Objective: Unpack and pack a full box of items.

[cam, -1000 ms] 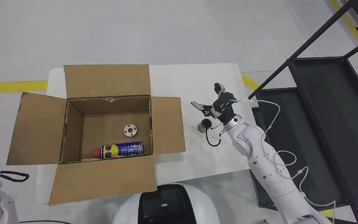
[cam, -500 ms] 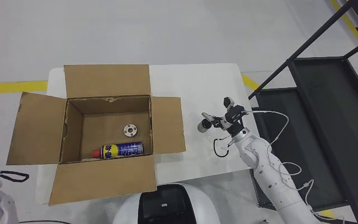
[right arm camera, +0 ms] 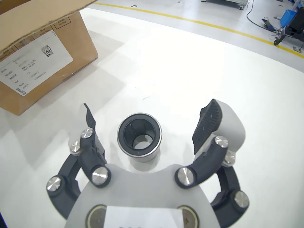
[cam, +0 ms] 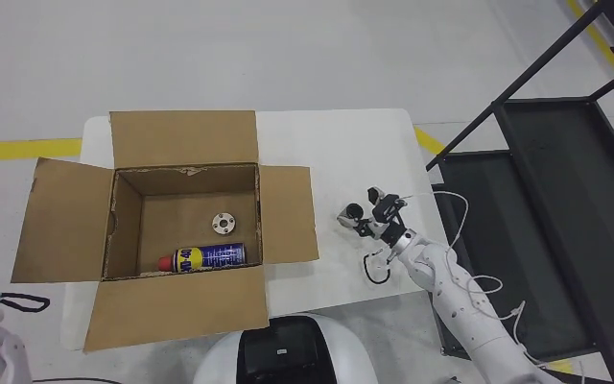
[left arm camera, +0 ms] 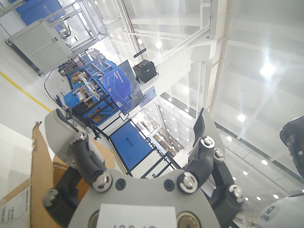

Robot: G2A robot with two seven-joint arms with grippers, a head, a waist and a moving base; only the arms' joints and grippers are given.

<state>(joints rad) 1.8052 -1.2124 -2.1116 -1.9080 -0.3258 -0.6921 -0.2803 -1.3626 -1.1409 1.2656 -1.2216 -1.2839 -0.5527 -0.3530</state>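
Note:
A short metal sleeve with a black lining [right arm camera: 140,138] stands upright on the white table [right arm camera: 190,72], to the right of the open cardboard box [cam: 187,171]. My right gripper [right arm camera: 149,106] is open, one finger on each side of the sleeve, neither touching it; from above the gripper [cam: 363,217] sits beside the box's right flap. Inside the box lie a blue and yellow spray can [cam: 209,257] and a round metal flange [cam: 224,223]. My left gripper [left arm camera: 128,119] is open and holds nothing; it points up toward the ceiling beside a cardboard flap [left arm camera: 40,162].
A black metal rack [cam: 537,192] stands just off the table's right edge. The box's labelled side [right arm camera: 35,48] faces the right gripper. Bare table [cam: 345,144] lies behind the sleeve.
The right gripper has come down toward the table. The sleeve, which has stayed put, now stands between its open fingers.

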